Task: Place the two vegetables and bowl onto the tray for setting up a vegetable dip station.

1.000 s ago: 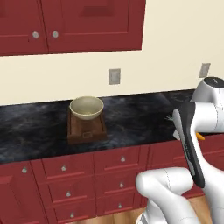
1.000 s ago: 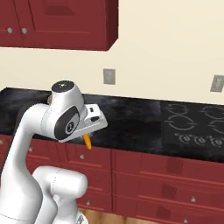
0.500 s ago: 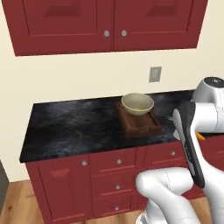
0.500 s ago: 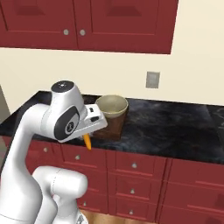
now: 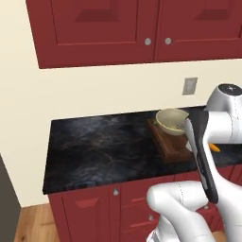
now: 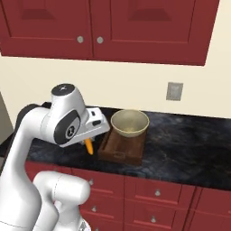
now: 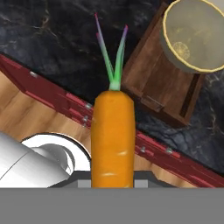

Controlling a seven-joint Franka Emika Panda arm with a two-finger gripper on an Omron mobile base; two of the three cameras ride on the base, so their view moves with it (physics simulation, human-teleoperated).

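An orange carrot [image 7: 112, 138] is being gripped by the tool [image 7: 112, 181], whose jaws are being kept clamped on its thick lower end at six o'clock in the hand view. The carrot is being pointed straight toward twelve o'clock there, with its green stem [image 7: 113, 54] splitting into two thin stalks at the top. In the right base view the carrot's tip [image 6: 89, 146] is being shown hanging below the white wrist, just off the near edge of the bench [image 6: 180, 149]; in the left base view a small part of it [image 5: 214, 147] is being shown at the wrist's three o'clock side.

The dark wooden tray [image 7: 159, 85] is being seen at about one o'clock from the carrot in the hand view, lying flat on the black marbled bench [image 7: 52, 39], with a small metal handle on its near short end. The cream bowl [image 7: 197, 35] is being carried on the far part of the tray, at one to two o'clock, and a small pale thing, not identifiable, is lying inside it. In the right base view the bowl [image 6: 130, 122] is sitting on the back half of the tray [image 6: 119, 151], at three o'clock from the wrist. In the left base view the bowl [image 5: 171, 121] and tray [image 5: 170, 144] are being partly covered by the arm.
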